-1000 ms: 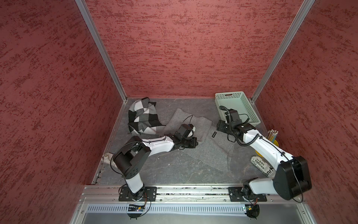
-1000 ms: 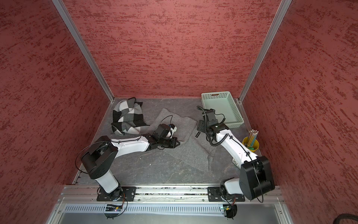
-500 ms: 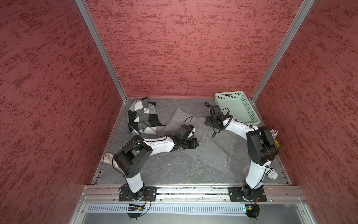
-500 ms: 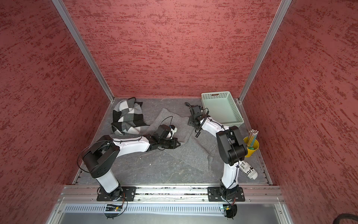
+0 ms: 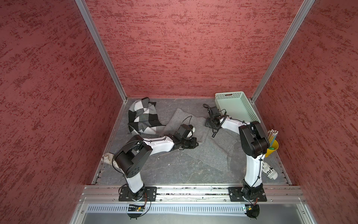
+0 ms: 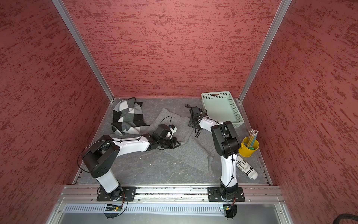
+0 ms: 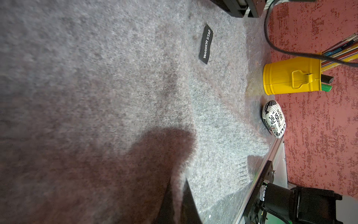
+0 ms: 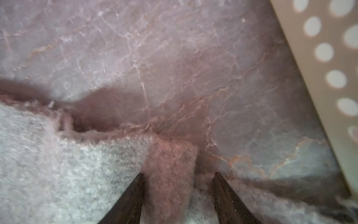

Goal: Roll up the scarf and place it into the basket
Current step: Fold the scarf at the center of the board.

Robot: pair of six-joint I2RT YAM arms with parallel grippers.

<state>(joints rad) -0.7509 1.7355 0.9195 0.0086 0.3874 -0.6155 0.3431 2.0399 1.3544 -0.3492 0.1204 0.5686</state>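
Nearest, one roll (image 6: 246, 169) printed with black newspaper lettering, too broken to read, lies by one yellow cup (image 6: 248, 149) holding a bunch of pencils (image 6: 252, 136). Mid-table the single grey scarf (image 5: 211, 151) lies spread out and unrolled, its black tag (image 7: 205, 44) reading "WARRIOR STAR". The left gripper (image 7: 178, 201) is pinched tight on a fold of it, while the right gripper (image 8: 178, 174) straddles its far edge, fingers apart. Farthest, one mint basket (image 5: 249, 108) stands empty and one checked cloth (image 5: 142, 118) lies in the opposite corner.
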